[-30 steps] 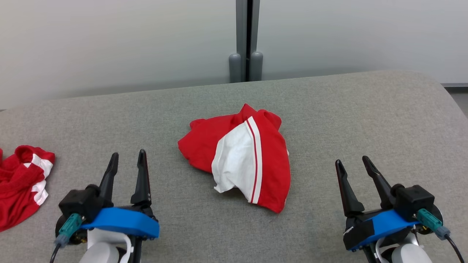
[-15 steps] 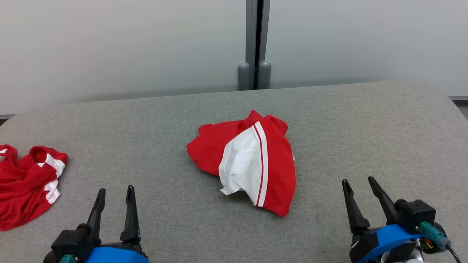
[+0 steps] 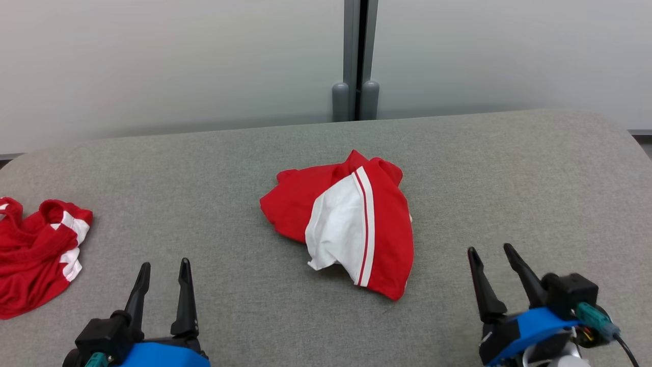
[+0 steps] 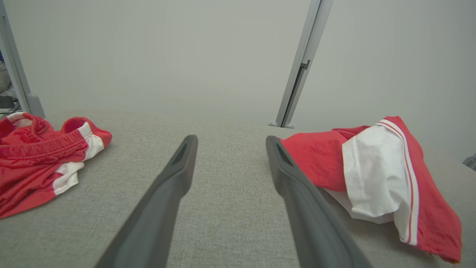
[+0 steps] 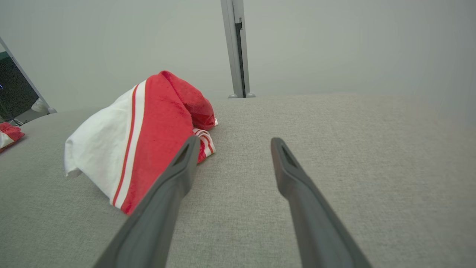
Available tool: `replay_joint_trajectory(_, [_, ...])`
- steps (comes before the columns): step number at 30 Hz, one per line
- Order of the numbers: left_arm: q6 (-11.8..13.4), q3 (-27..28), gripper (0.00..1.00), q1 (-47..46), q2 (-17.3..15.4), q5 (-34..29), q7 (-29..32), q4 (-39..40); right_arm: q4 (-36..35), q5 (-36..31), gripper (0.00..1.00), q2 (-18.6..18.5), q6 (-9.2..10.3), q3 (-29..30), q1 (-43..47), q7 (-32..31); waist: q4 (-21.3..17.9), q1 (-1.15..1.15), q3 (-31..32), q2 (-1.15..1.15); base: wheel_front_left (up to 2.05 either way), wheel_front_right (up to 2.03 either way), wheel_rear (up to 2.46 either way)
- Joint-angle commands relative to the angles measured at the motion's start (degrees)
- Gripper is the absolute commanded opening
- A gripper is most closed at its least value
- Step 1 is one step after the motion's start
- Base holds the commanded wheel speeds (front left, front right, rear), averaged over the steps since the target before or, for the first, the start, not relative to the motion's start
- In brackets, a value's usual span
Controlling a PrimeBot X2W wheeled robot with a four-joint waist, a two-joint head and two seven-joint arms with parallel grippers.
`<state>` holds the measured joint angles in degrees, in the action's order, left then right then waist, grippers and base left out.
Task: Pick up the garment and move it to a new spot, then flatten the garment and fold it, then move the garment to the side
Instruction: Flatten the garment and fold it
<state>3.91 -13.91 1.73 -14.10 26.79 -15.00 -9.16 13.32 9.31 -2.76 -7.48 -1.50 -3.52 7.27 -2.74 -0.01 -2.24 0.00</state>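
- Work surface [image 3: 204, 168]: broad and flat with rounded far corners, covered in a grey woven, felt-like cloth with a fine, even grain.
- Garment [image 3: 351, 224]: lies crumpled near the centre of the surface. It is a soft red knit with a large white panel edged by a white band and a thin red stripe. The heap is roughly wedge-shaped: the red fabric bunches into a rounded hump at its 12 o'clock end, and the white panel ends in a loose, slightly lifted corner at about its 7 o'clock. It is untouched by either gripper.
- Left gripper [image 3: 164, 263]: sits at about 7 o'clock from the garment and well apart from it. Its two long, dark, matt, tapered fingers are spread with a clear gap between them and hold nothing. They are mounted on a black block with a blue collar.
- Right gripper [image 3: 489, 248]: sits at about 4 o'clock from the garment, near it but not in contact. Its fingers are likewise parted and empty, and they lean toward 11 o'clock.
- Second garment [image 3: 35, 255]: red with white patches and a gathered, ribbed hem, lying rumpled at the surface's 9 o'clock edge.
- Backdrop: smooth pale wall panels joined by a grey metal post [image 3: 356, 51] at 12 o'clock, with two rounded feet at its base.
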Motion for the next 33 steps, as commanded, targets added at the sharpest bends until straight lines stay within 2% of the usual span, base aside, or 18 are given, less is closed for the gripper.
replay_joint_trajectory(1, [-0.33, -0.27, 1.00, -1.38, 0.01, -0.23, -0.24, 0.23, 0.21, 1.24, 1.00, -0.23, -0.03, -1.15, -1.71, -1.01, 0.22, 0.01, -0.37, 0.00, 0.00, 0.00, 0.00])
replay_joint_trajectory(9, [-0.36, -0.83, 1.00, -3.11, -0.27, -0.63, 0.08, 0.75, 6.36, 7.88, 1.00, -0.25, -0.03, -9.24, -6.55, -11.04, 1.92, 0.01, -2.49, 0.00, 0.00, 0.00, 0.00])
replay_joint_trajectory(17, [-0.76, -1.58, 1.00, -4.57, -0.60, -0.84, 0.41, 1.03, 16.70, 11.83, 1.00, -0.20, -0.03, -14.50, -13.59, -11.21, 4.08, 0.01, -4.41, 0.00, 0.00, 0.00, 0.00])
replay_joint_trajectory(18, [-0.83, -1.66, 1.00, -4.64, -0.62, -0.80, 0.45, 0.99, 17.47, 11.45, 0.23, -0.28, -0.03, -15.07, -14.50, -10.47, 4.25, 0.01, -4.44, 0.00, 0.00, 0.00, 0.00])
replay_joint_trajectory(19, [-0.84, -1.72, 1.00, -4.60, -0.68, -0.75, 0.46, 0.97, 18.13, 10.72, 0.00, -0.27, -0.03, -15.20, -15.53, -9.43, 4.35, 0.01, -4.43, 0.00, 0.00, 0.00, 0.00])
replay_joint_trajectory(25, [-0.42, -1.83, 1.00, -4.21, -0.78, -0.62, 0.44, 0.89, 19.00, 6.98, 0.00, -0.23, -0.03, -14.50, -19.21, -6.99, 4.34, 0.01, -3.34, 0.00, 0.00, 0.00, 0.00])
replay_joint_trajectory(30, [-0.06, -1.89, 1.00, -3.21, -0.66, -0.25, 0.34, 1.21, 13.62, 4.10, 0.00, -0.23, -0.03, -14.35, -22.18, -8.28, 3.58, 0.01, -1.93, 0.00, 0.00, 0.00, 0.00])
replay_joint_trajectory(33, [0.01, -2.00, 1.00, -3.00, -0.67, -0.29, 0.30, 1.59, 8.58, 2.13, 0.00, -0.16, -0.04, -16.69, -25.40, -9.64, 3.11, 0.01, -1.64, 0.00, 0.00, 0.00, 0.00])
